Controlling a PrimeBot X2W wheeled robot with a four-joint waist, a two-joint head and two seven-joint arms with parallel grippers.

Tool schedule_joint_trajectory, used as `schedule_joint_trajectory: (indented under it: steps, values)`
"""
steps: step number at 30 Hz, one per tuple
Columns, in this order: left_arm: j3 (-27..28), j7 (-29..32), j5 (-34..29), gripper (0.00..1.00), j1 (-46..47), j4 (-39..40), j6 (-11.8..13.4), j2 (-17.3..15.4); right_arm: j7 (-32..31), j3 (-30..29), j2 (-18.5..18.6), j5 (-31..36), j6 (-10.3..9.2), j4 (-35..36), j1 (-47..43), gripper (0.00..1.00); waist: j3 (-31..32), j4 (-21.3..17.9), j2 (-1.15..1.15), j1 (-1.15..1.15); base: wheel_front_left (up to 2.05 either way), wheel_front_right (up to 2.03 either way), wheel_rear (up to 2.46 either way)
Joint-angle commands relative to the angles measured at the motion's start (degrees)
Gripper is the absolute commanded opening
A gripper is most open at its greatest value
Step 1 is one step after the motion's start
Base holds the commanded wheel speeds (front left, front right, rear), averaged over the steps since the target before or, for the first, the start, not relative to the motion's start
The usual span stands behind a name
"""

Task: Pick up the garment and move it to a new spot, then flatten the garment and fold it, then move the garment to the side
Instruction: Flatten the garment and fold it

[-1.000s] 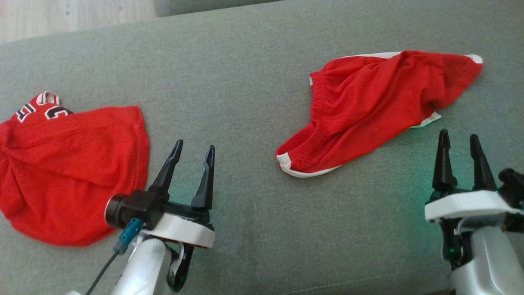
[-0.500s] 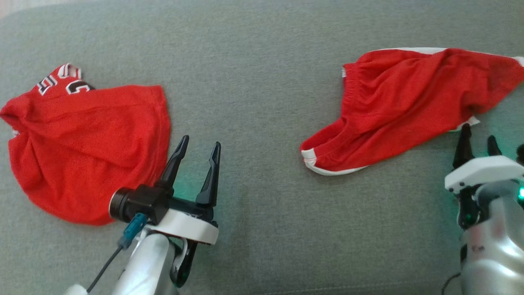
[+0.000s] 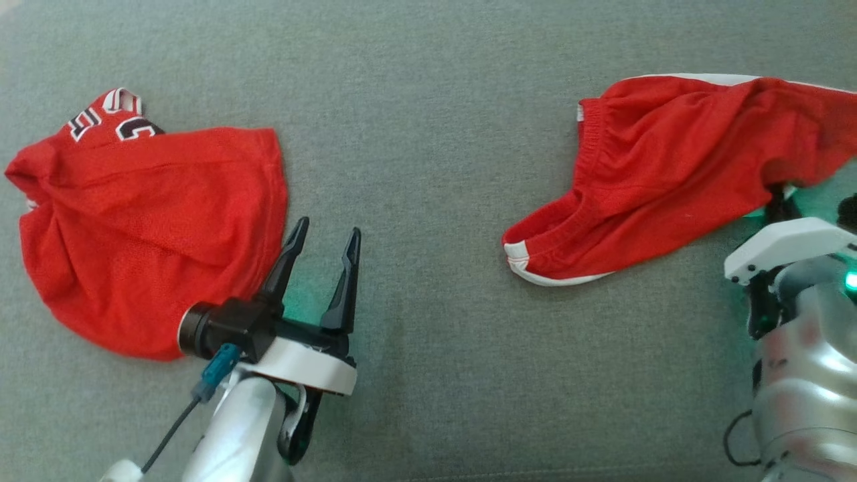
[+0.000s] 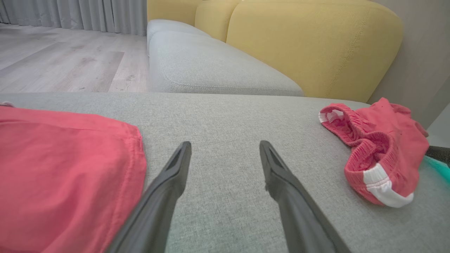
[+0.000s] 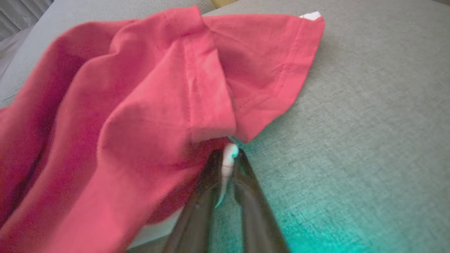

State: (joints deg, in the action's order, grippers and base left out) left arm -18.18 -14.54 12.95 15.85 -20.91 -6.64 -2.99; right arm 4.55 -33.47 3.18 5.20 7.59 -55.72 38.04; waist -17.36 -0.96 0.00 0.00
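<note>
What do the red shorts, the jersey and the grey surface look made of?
Shorts: thin matte knit, probably polyester; it drapes in soft folds, gathered elastic waistband. Jersey: similar fabric, fine mesh dots showing. Surface: grey woven upholstery, matte, coarse visible weave.

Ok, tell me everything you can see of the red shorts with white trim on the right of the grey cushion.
The red shorts look like thin mesh sports fabric, with a gathered elastic waistband and white trim at the leg hems. They lie crumpled and folded over themselves on the grey cushion, slanting from near left to far right. The right gripper is pinched shut on a white-edged hem at their near right side.
</note>
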Motion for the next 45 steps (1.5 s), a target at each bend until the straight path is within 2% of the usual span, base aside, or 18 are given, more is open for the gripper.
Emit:
schedule_joint_trajectory:
  steps: [1, 10, 15, 21, 28, 29, 30, 33, 37, 38, 41, 45]
  values:
    - [2.1, -0.5, -0.6, 1.0, 1.7, 1.4, -0.2, -0.3, 0.1, 0.9, -0.3, 0.7, -0.1, 0.0, -0.2, 0.0, 0.3, -0.3, 0.0, 0.0, 0.0, 0.0, 0.0]
    - [3.4, -0.5, 0.2, 1.0, 0.0, 1.3, -0.1, -0.1, 1.2, -2.9, -0.3, 4.2, -0.1, 2.6, -5.1, 0.0, 5.3, -3.5, 0.0, 0.0, 0.0, 0.0, 0.0]
    - [2.7, -0.5, 1.3, 1.0, -1.3, 1.7, 0.1, 0.0, -2.2, -4.2, -0.3, 3.9, -0.1, 7.5, -8.7, 0.0, 8.0, -4.1, 0.0, 0.0, 0.0, 0.0, 0.0]
    - [1.6, -0.5, 2.7, 1.0, -2.4, 2.2, 1.0, 0.1, -7.5, -3.6, -0.3, 1.2, -0.1, 13.5, -13.2, 0.0, 9.7, -3.9, 0.0, 0.0, 0.0, 0.0, 0.0]
    - [1.4, -0.5, 3.0, 1.0, -3.0, 2.7, 1.5, 0.1, -10.8, -2.2, -0.3, -0.7, -0.1, 20.4, -17.3, 0.0, 10.7, -3.3, 0.0, 0.0, 0.0, 0.0, 0.0]
    - [1.4, -0.5, 3.0, 1.0, -3.1, 2.8, 1.5, 0.1, -10.7, -1.5, -0.3, -0.8, -0.1, 21.4, -17.8, 0.47, 10.8, -3.2, 0.0, 0.0, 0.0, 0.0, 0.0]
    - [1.4, -0.5, 3.0, 1.0, -3.2, 2.8, 1.5, 0.1, -10.5, -0.7, -0.3, -1.1, -0.1, 22.3, -18.1, 1.0, 10.9, -3.1, 0.0, 0.0, 0.0, 0.0, 0.0]
    - [1.4, -0.5, 2.9, 1.0, -3.3, 2.8, 1.5, 0.1, -8.2, 2.8, -0.3, -3.5, -0.1, 25.7, -18.6, 1.0, 11.2, -2.8, 0.0, 0.0, 0.0, 0.0, 0.0]
    - [1.4, -0.5, 2.7, 1.0, -3.4, 2.9, 1.5, 0.1, -2.7, 13.5, -0.3, -8.2, -0.1, 32.0, -20.2, 1.0, 11.3, -2.5, 0.0, 0.0, 0.0, 0.0, 0.0]
    - [1.4, -0.5, 2.7, 1.0, -3.4, 2.9, 1.5, 0.1, -2.7, 13.5, -0.3, -8.2, -0.1, 32.0, -20.2, 1.0, 11.3, -2.5, 0.0, 0.0, 0.0, 0.0, 0.0]
    - [1.2, -0.5, 2.5, 1.0, -3.5, 2.8, 1.4, 0.1, -0.1, 23.3, -0.3, -12.4, -0.1, 37.0, -22.7, 1.0, 11.4, -1.9, 0.0, 0.0, 0.0, 0.0, 0.0]
    - [1.0, -0.5, 2.5, 1.0, -3.4, 2.8, 1.4, 0.1, -0.5, 35.1, -0.3, -15.7, -0.1, 41.4, -26.9, 1.0, 11.3, -0.9, 0.0, 0.0, 0.0, 0.0, 0.0]
